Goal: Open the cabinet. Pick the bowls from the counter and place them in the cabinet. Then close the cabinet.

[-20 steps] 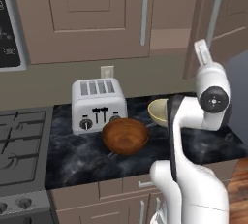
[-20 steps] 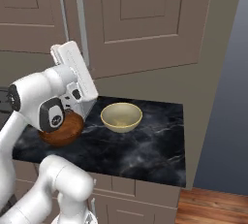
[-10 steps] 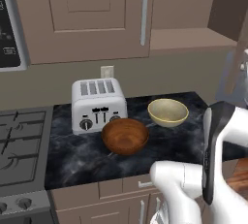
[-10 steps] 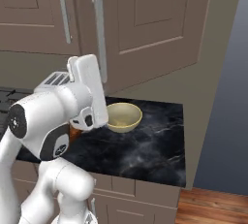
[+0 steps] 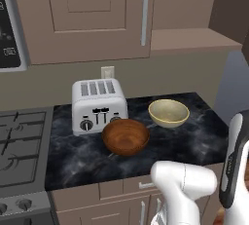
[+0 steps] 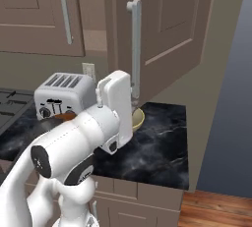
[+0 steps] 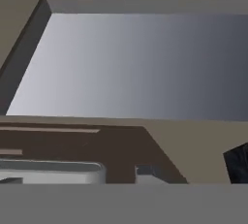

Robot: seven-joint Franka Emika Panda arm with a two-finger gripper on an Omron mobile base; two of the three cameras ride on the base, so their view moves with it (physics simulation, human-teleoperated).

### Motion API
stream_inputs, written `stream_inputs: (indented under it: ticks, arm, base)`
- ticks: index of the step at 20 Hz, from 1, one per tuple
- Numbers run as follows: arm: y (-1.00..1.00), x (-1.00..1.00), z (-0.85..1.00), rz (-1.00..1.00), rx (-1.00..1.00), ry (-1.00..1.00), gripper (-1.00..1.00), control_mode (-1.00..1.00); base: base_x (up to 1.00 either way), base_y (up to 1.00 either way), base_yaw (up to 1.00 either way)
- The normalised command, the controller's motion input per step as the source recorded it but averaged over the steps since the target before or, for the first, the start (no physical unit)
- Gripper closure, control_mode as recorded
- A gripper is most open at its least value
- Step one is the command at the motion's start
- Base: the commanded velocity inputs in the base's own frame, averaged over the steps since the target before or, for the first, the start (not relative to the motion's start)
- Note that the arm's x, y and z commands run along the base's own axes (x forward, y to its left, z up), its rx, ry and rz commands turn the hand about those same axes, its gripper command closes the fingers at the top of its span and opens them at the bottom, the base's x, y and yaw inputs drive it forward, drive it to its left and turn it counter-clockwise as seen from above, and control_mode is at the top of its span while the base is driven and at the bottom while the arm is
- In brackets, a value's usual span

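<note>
We see cabinet right door swung open, shelf bare. Wooden bowl on counter just in front of toaster; cream bowl beside toaster, right. Gripper by open door's handle, well above bowls; we cannot tell jaw state.

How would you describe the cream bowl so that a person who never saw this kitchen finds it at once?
Start at the black marble-look counter to the right of the stove, where a silver toaster stands against the wall. Two bowls sit in front of and beside it. The pale cream-yellow bowl is the one further right and nearer the wall; its neighbour, the reddish-brown wooden bowl, is dark and glossy.
</note>
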Motion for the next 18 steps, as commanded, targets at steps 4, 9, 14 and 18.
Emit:
stream_inputs:
  ticks: [4,9,14,18]
  arm:
    - [-0.29,-1.0,0.0,-0.16,0.04,-0.02,-1.0,-1.0]
    - [-0.41,-1.0,0.16,-0.24,0.06,-0.07,-1.0,-1.0]
    - [-0.23,-1.0,0.11,-0.31,0.03,-0.02,-1.0,-1.0]
    - [-0.01,-1.0,0.0,-0.2,0.0,-0.06,-1.0,-1.0]
  base:
    - [0.0,0.0,0.0]
    - [0.0,0.0,0.0]
    - [0.0,0.0,0.0]
    - [0.0,0.0,0.0]
